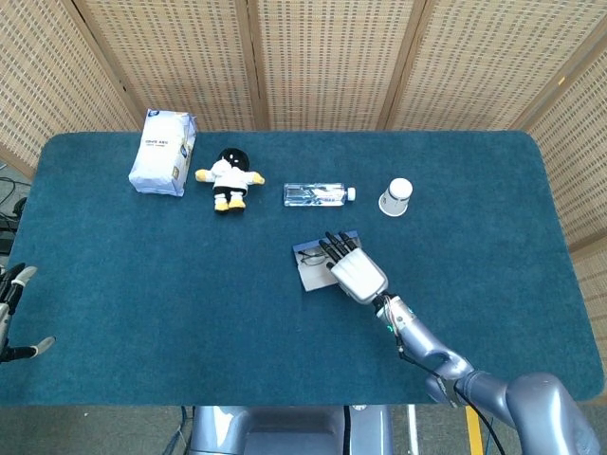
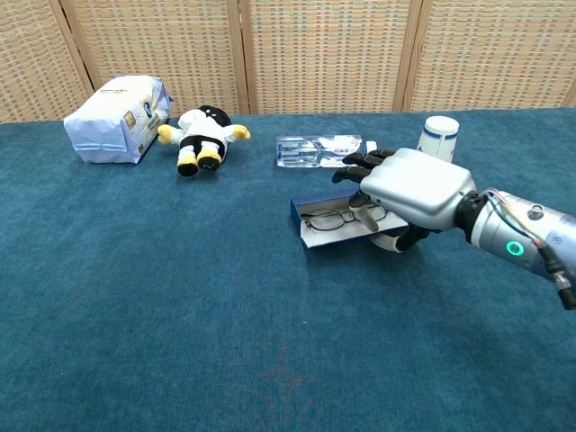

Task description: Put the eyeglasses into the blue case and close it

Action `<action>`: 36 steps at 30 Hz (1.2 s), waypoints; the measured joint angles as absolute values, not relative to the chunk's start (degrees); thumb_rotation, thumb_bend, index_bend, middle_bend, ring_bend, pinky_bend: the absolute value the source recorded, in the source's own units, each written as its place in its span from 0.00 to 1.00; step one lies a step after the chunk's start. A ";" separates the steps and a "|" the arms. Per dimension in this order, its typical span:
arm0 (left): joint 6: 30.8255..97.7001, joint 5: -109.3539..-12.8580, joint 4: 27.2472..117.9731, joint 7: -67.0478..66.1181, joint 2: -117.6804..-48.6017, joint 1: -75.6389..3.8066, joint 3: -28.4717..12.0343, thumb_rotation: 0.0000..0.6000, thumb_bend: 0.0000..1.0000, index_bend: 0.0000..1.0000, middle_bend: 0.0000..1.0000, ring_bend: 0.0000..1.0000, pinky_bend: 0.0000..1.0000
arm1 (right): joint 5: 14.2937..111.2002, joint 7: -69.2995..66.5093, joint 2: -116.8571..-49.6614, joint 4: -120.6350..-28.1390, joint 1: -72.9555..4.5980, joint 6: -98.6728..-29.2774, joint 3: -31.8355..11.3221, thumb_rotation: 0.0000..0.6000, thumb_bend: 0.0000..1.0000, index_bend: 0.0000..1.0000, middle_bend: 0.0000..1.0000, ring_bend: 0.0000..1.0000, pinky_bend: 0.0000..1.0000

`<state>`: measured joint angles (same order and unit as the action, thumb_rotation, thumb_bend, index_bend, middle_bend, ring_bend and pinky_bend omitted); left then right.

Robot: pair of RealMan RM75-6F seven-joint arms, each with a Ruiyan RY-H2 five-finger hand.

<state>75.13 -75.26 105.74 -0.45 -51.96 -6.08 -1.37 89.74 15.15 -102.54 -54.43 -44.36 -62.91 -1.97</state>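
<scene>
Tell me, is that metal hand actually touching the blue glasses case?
Touching. In the chest view the right hand lies over the blue case, fingers resting on the eyeglasses inside and thumb under its near edge.

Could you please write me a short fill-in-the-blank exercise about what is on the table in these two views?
1. The eyeglasses lie inside the open ____ case.
2. The right hand rests on the case, whose lid is not yet ____.
3. The plush toy lies between the white bag and the water ____.

Missing words: blue; closed; bottle
</scene>
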 measured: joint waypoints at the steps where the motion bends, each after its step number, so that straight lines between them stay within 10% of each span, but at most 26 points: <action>1: 75.11 -75.23 105.76 -0.61 -52.01 -6.11 -1.37 1.00 0.14 0.00 0.00 0.00 0.00 | 90.02 15.67 -101.50 -56.21 -44.02 -63.14 -1.57 1.00 0.54 0.64 0.15 0.00 0.13; 14: 74.81 -75.34 105.85 -0.40 -51.86 -6.26 -1.29 1.00 0.14 0.00 0.00 0.00 0.00 | 96.09 23.69 -84.93 -79.45 -38.12 -67.05 5.27 1.00 0.54 0.64 0.17 0.00 0.13; 36: 74.65 -74.91 105.86 -0.68 -52.04 -6.36 -1.28 1.00 0.14 0.00 0.00 0.00 0.00 | 87.89 33.20 -86.18 -79.78 -43.99 -53.52 -2.26 1.00 0.54 0.64 0.17 0.00 0.13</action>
